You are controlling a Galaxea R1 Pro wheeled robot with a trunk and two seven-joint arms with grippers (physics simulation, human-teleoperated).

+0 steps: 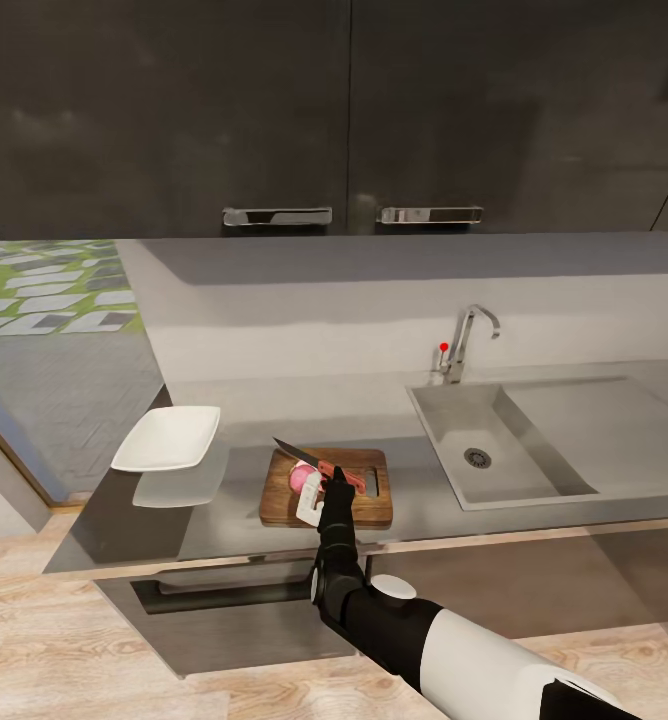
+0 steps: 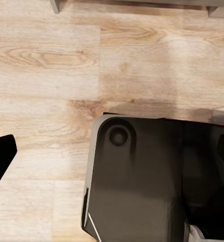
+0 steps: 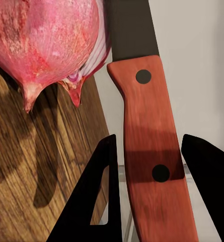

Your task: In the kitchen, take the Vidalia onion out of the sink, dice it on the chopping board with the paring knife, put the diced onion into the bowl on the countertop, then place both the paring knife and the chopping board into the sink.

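Vidalia onion point(image 1: 300, 478), a pinkish-red bulb with papery skin, lying on the rectangular brown wooden chopping board point(image 1: 364, 508), which sits near the front edge of the reflective dark grey countertop point(image 1: 224, 500). The paring knife point(image 1: 309, 458), with dark pointed blade and orange-red riveted wooden handle, has its blade against the onion, tip directed toward the back left. The right gripper point(image 1: 330, 482), black, on a black-and-white arm reaching up from the front edge, has its two fingers point(image 3: 99, 201) on either side of the handle; the right wrist view shows narrow gaps between fingers and handle, so a firm clamp cannot be told. A shallow white square bowl point(image 1: 168, 438) rests toward the countertop's left end, well apart from the board. The matt grey recessed sink point(image 1: 534, 440), with round drain and curved chrome tap point(image 1: 468, 340), lies to the board's right. The left wrist view shows light wood floor point(image 2: 46, 65) and a dark part of the robot; the left fingers' state cannot be told.
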